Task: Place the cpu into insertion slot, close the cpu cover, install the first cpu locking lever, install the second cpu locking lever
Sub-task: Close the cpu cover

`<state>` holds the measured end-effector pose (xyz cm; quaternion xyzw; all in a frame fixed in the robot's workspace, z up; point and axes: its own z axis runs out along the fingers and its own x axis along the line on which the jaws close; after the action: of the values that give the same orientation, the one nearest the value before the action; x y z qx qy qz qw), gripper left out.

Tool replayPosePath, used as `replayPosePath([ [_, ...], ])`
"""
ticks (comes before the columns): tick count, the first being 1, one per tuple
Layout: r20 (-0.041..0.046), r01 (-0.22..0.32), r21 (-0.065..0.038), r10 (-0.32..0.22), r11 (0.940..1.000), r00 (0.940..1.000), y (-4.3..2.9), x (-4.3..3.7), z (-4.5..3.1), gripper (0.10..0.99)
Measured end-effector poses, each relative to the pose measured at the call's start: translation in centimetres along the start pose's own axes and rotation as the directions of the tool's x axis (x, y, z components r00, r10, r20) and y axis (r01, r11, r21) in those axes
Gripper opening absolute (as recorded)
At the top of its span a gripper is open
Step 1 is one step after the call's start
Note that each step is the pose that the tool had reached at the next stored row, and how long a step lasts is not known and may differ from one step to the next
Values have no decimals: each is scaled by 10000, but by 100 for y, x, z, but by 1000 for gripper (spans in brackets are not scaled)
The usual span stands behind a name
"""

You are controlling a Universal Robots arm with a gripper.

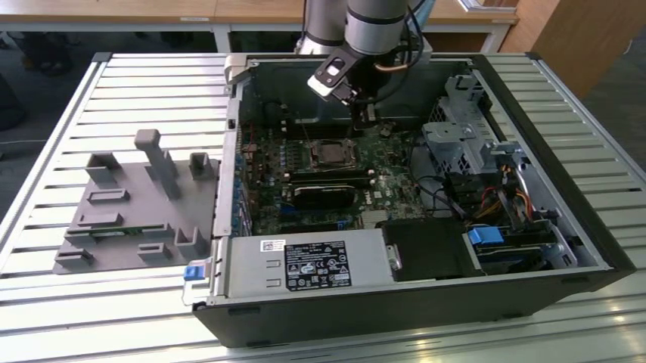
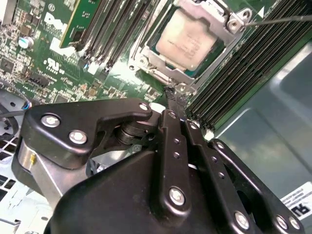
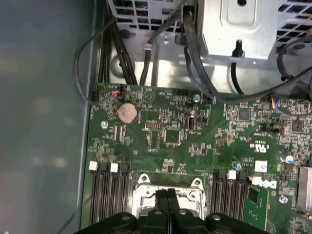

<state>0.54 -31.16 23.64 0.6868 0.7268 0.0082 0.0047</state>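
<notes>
1. Just beside the fingertips of the hand (image 2: 171, 93), the cpu (image 2: 183, 41) lies flat in its socket on the green circuit board (image 2: 53, 58).
2. The cpu cover (image 2: 161, 68) is down around the cpu. Its silvery frame borders the chip, and the chip's top shows through the window.
3. The hand's two black fingers (image 2: 171, 114) are pressed together with no gap, and nothing shows between the tips.
4. The tips are at the nearest edge of the cover, next to a small silver tab (image 2: 183, 87). I cannot tell whether they touch it.
5. A thin metal rod (image 2: 282, 19) runs off from the cover's far corner, on the side of the cpu away from the hand.
6. In the first wrist view, the hand (image 3: 168, 194) sits over the cover's nearest rim. Rows of black memory slots (image 3: 107, 195) stand on either side of it, and a round coin battery (image 3: 127, 112) lies farther out on the board.
7. In the exterior view, the hand (image 1: 365, 115) hangs low inside the open computer case (image 1: 404, 321), which lies on the slatted tabletop (image 1: 121, 83).
8. A power supply box (image 1: 302, 266) sits well apart from the hand, and a grey plastic holder (image 1: 121, 212) rests outside the case.
</notes>
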Motion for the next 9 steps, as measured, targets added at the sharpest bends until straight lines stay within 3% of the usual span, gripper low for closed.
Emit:
replayPosePath([
  [6,2,0,1,0,10000,10000,-116,6,34,106],
  [9,1,0,0,0,10000,10000,-139,7,85,106],
])
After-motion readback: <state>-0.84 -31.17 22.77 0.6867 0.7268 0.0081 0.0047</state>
